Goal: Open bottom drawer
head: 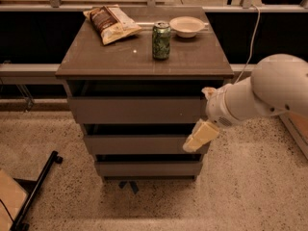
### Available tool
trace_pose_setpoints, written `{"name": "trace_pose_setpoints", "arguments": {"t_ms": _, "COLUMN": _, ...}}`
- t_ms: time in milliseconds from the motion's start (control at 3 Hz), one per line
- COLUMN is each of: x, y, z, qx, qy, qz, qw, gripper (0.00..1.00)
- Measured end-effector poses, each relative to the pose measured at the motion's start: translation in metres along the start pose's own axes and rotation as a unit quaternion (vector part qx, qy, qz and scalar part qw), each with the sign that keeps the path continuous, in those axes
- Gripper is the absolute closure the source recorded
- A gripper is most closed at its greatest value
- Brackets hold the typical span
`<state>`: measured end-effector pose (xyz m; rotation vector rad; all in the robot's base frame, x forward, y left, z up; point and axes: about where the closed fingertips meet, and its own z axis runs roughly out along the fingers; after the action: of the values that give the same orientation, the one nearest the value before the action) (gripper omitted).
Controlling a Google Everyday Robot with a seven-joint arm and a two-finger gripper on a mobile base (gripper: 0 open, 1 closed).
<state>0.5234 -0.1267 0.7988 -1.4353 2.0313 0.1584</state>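
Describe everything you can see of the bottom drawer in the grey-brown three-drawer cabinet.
The bottom drawer is the lowest of three grey-brown fronts: a plain, flat, handleless panel that looks like matte laminate, level and upright, with a dark gap above it. It appears shut. It sits just above the speckled floor, under the middle drawer. Nothing touches it; the cream-coloured gripper hangs higher, in front of the middle drawer's right end.
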Motion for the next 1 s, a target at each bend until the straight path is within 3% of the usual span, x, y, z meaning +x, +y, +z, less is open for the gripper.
{"name": "trace_pose_setpoints", "arguments": {"t_ms": 333, "x": 0.016, "y": 0.018, "z": 0.021, "qx": -0.002, "qy": 0.011, "qz": 0.036, "qw": 0.9993, "gripper": 0.00}}
{"name": "trace_pose_setpoints", "arguments": {"t_ms": 667, "x": 0.033, "y": 0.027, "z": 0.054, "qx": -0.003, "qy": -0.017, "qz": 0.066, "qw": 0.9977, "gripper": 0.00}}
{"name": "trace_pose_setpoints", "arguments": {"t_ms": 1000, "x": 0.054, "y": 0.027, "z": 0.092, "qx": 0.002, "qy": -0.035, "qz": 0.072, "qw": 0.9968, "gripper": 0.00}}
